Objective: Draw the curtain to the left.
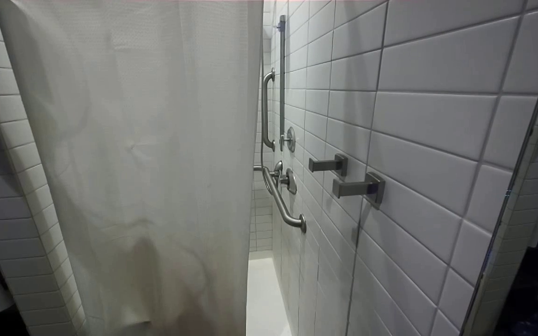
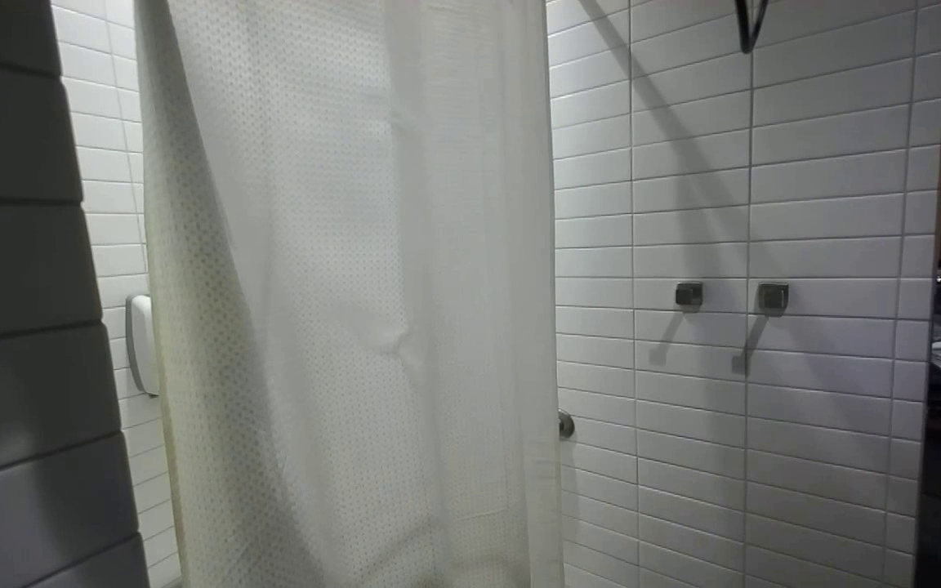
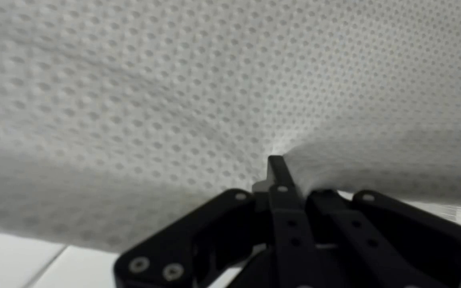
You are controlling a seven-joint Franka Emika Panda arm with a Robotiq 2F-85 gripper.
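i have the curtain pinched in the hand. in the wrist view the fingers sit close together with a bunched fold running into the narrow slot between them; the fingertip on the picture's right is partly covered by fabric, so i can't judge how deep the bite goes. i can make the hand out only in this close view.

in both exterior views the curtain hangs beside a white tiled wall, top and bottom cut off by the frame. it hides part of the grab bar and part of a pale wall-mounted box i can't identify. a dark loop pokes in from above, mostly out of frame. darker patches low on the curtain could be shadow or stain; i can't tell which.

its long axis runs up and down, with soft folds along it. from both outside cameras i see the left edge slant inward toward the bottom, the right edge nearly plumb. just past that right edge shows a strip of white shower floor.
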